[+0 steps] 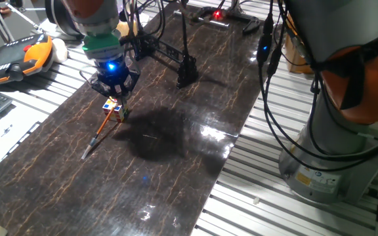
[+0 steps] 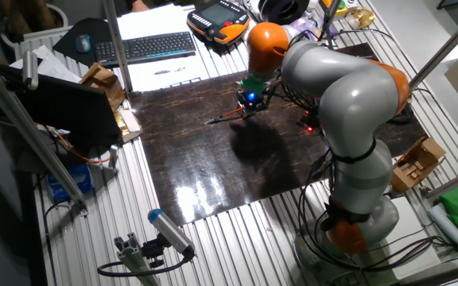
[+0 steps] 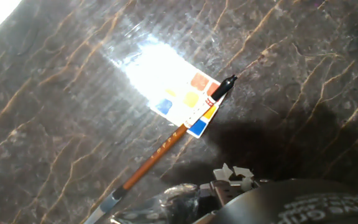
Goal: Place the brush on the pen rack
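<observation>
The puzzle cube (image 1: 113, 107) is sitting on the dark surface (image 1: 176, 170) directly under the fingers (image 1: 115, 90), with the brush (image 1: 102, 130) leaning across it, so it is blocking a straight descent. Toward the pen rack (image 1: 166, 56), the tabletop is clear. The near half of the surface is lying open.

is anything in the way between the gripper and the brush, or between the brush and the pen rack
The gripper hangs right above the brush, which leans across the puzzle cube; the cube crowds the grasp. Toward the pen rack only bare tabletop shows.
</observation>
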You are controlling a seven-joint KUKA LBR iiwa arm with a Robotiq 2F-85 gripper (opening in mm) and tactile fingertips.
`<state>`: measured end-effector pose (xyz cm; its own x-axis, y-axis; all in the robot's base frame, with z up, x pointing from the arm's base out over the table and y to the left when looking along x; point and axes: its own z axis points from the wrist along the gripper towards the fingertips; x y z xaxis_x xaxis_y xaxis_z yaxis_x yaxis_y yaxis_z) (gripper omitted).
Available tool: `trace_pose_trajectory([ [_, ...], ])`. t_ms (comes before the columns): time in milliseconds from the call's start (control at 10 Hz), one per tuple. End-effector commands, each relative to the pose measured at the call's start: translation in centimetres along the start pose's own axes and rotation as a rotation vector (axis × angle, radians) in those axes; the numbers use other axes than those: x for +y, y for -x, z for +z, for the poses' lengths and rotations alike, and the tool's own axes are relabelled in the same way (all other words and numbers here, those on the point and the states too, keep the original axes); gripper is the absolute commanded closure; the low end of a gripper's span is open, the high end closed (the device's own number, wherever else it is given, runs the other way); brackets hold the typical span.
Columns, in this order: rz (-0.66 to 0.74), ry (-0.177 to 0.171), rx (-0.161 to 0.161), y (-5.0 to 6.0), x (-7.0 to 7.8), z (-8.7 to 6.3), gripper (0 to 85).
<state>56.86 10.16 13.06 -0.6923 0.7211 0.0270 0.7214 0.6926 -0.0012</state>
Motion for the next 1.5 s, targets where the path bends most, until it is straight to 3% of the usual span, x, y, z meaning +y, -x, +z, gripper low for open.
trace_pose_trajectory([
  [0, 0.008, 0.01, 0.011, 0.07, -0.06, -0.06, 84.3],
  [200, 0.018, -0.008, 0.02, 0.1, -0.39, -0.53, 84.3],
  [600, 0.122, 0.01, 0.043, 0.1, -0.39, -0.53, 84.3],
  [700, 0.152, 0.024, 0.061, 0.1, -0.39, -0.53, 84.3],
  [1000, 0.17, 0.018, 0.07, 0.1, -0.39, -0.53, 84.3],
  [1200, 0.208, 0.036, 0.069, 0.18, -0.3, -0.39, 84.3],
  [1300, 0.263, 0.066, 0.062, 0.08, -0.04, -0.41, 83.0],
  [1400, 0.275, 0.057, 0.05, -0.3, 0.32, -0.56, 64.0],
])
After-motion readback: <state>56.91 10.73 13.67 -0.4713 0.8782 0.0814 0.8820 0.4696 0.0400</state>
